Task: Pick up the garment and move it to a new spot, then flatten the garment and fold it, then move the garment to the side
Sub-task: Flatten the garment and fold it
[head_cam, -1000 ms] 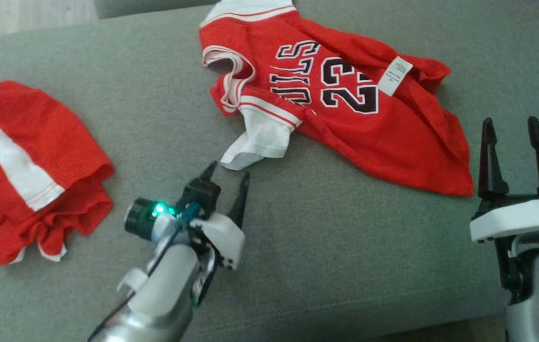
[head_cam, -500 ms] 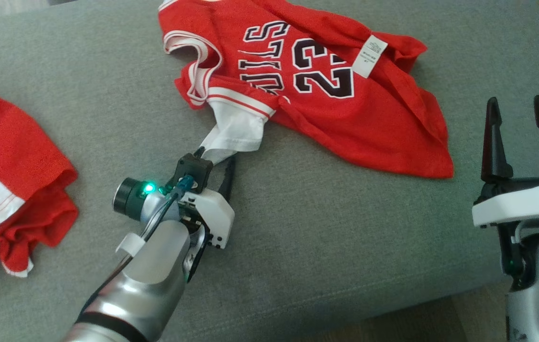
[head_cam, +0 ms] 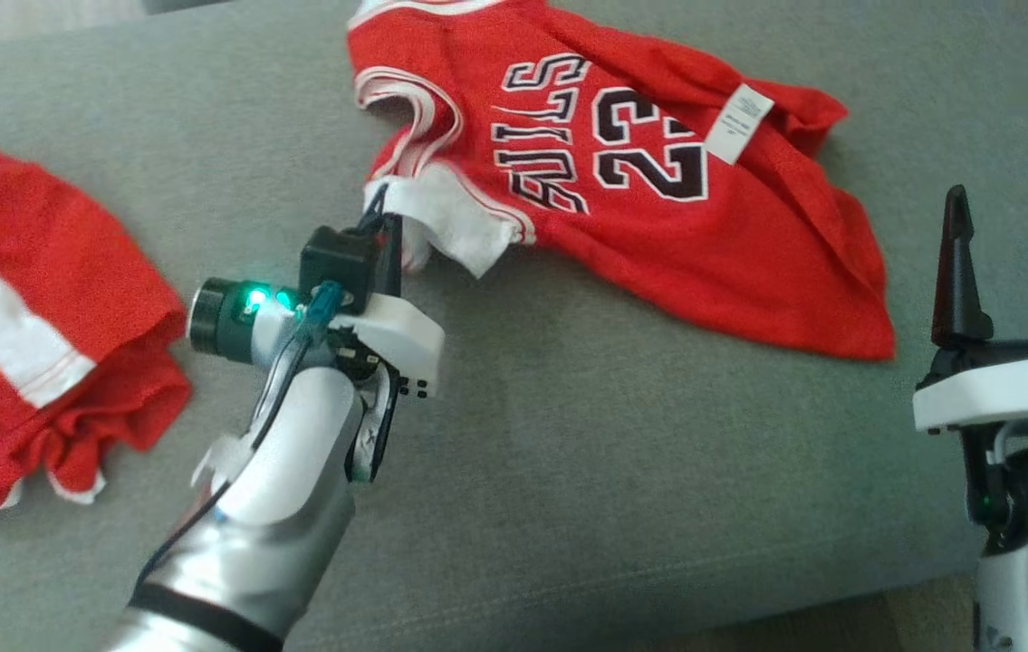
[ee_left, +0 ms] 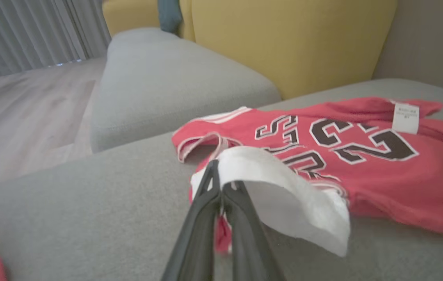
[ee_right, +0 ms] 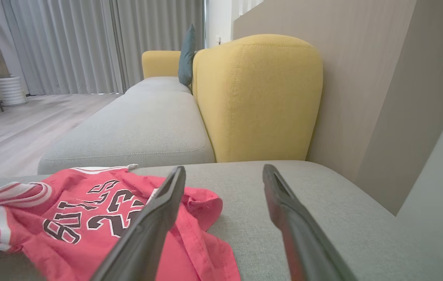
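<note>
Left tool [head_cam: 385, 226] was clamped shut on the jersey [head_cam: 658, 235] at its white flap; right tool [head_cam: 1012, 226] was held wide open, empty. The jersey was laid on the sofa [head_cam: 568, 471], lengthwise left-right, neck end leftward.

**Two red garments on a grey sofa seat [head_cam: 622, 471]**

A red basketball jersey [head_cam: 658, 226] lies crumpled toward the far side of the sofa seat. Its black "23" and lettering face up, and its hem spreads toward the right. Well apart from it, at the left, a pair of red shorts [head_cam: 52, 299] with a white stripe lies bunched. Grey cushion fabric shows between the two.
</note>
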Motion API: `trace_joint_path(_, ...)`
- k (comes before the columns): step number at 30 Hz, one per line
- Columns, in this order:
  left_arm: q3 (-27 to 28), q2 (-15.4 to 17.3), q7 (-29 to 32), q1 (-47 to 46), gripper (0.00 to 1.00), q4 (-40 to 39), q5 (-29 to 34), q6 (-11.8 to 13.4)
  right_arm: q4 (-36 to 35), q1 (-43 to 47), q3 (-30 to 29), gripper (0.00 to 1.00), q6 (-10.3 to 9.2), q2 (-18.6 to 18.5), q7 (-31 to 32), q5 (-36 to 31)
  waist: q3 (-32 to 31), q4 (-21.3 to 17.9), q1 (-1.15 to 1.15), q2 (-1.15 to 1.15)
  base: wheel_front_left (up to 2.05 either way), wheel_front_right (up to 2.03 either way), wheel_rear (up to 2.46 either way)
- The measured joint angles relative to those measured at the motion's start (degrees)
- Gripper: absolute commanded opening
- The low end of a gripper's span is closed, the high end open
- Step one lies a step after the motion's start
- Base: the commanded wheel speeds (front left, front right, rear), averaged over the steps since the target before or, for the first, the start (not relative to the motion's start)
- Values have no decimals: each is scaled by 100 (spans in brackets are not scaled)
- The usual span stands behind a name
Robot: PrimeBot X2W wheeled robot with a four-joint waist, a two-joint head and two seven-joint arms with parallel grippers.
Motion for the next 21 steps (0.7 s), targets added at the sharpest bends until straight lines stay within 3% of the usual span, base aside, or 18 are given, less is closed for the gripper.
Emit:
trace_joint_path(4, 263, 97, -8, 409, 0, -777, 292, 158, 53, 14, 2, 100, 0, -1, 1, -9, -133, 205, 0, 0, 0, 0, 0)
trace_joint_path(13, 612, 142, -9, 1159, 0, -1808, 765, 188, 130, 55, -10, 100, 0, -1, 62, -58, -481, 620, 0, 0, 0, 0, 0)
trace_joint_path(21, 658, 146, -9, 1933, 0, -2157, 964, 212, 256, 411, -23, 100, 0, 0, 170, -58, -784, 849, 0, 0, 0, 0, 0)
